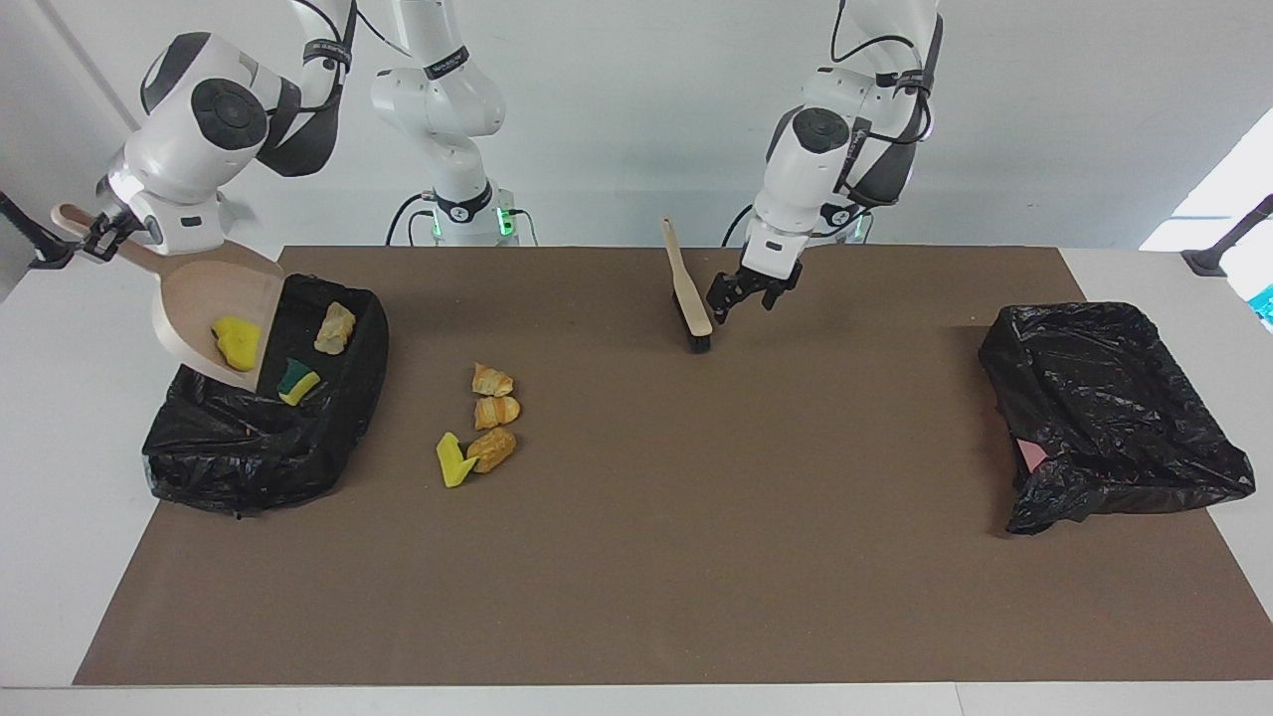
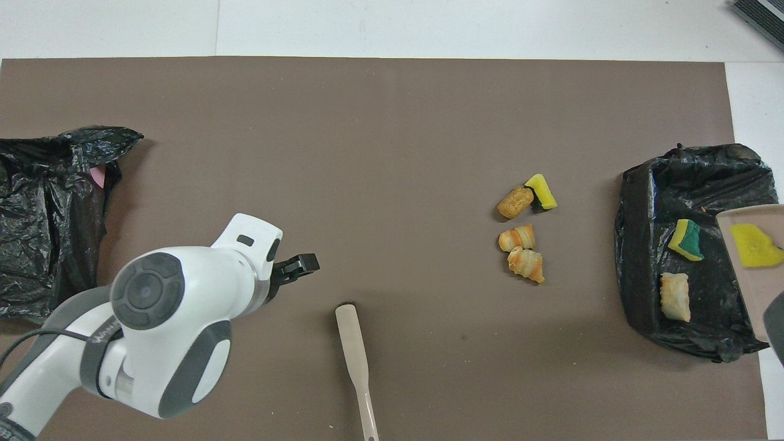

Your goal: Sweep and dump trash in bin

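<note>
Several pieces of trash, bread lumps and a yellow sponge scrap, lie loose on the brown mat beside the bin. A bread lump and a green-backed sponge lie in the bin. My right gripper is shut on the handle of the beige dustpan, which is tilted over the bin with a yellow sponge scrap in it. The brush rests bristles down on the mat, its handle toward the robots. My left gripper hangs open beside it, apart from it.
A second bin lined with a crumpled black bag sits at the left arm's end of the mat. White tabletop borders the brown mat on all sides but the robots' side.
</note>
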